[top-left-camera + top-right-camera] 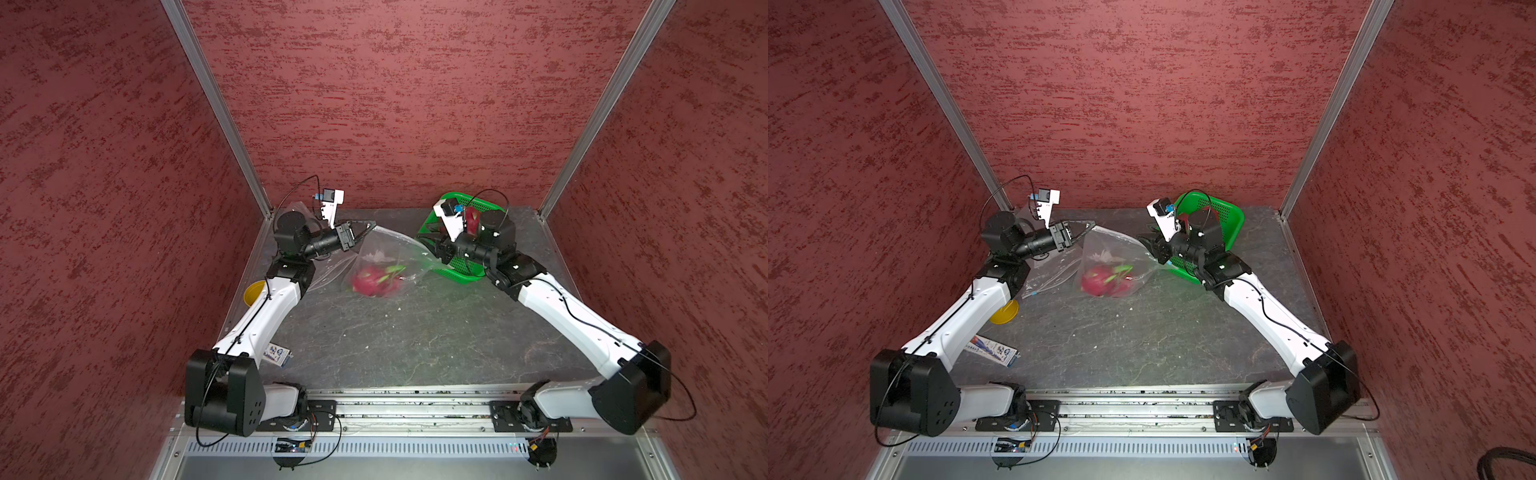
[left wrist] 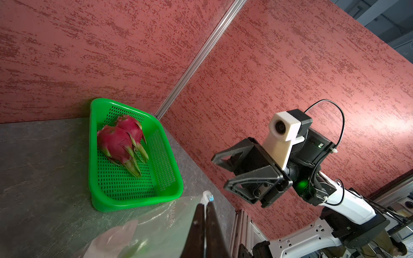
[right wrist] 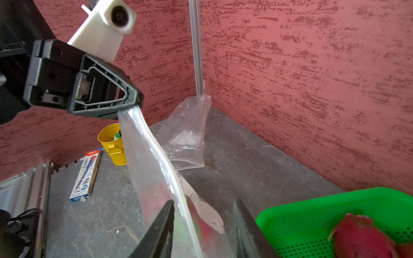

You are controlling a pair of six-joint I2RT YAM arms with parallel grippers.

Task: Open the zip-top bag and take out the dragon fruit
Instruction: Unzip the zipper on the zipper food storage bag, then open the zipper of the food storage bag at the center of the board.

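Magenta dragon fruit point(image 1: 372, 283): low in the zip-top bag point(image 1: 390, 249), resting on the table point(image 1: 415, 332); it's blurred through the film, so the count is unclear.
Handling: looks hefty and firm, with waxy skin and brittle scales. I'd cup it round the belly, never by the tips.
Bag: thin, slippery and floppy, sagging wherever nothing lifts it.
Left gripper point(image 3: 139, 102): clamped on the bag's top corner, holding the rim up.
Right gripper point(image 2: 220, 172): jaws apart, the rim strip running between them, nothing pinched.
Green basket point(image 2: 134, 201): two more dragon fruit point(image 2: 118, 145) inside, touching each other, by the back wall.
Spare bag point(image 3: 187, 134): clear, looks empty, propped in the far corner.
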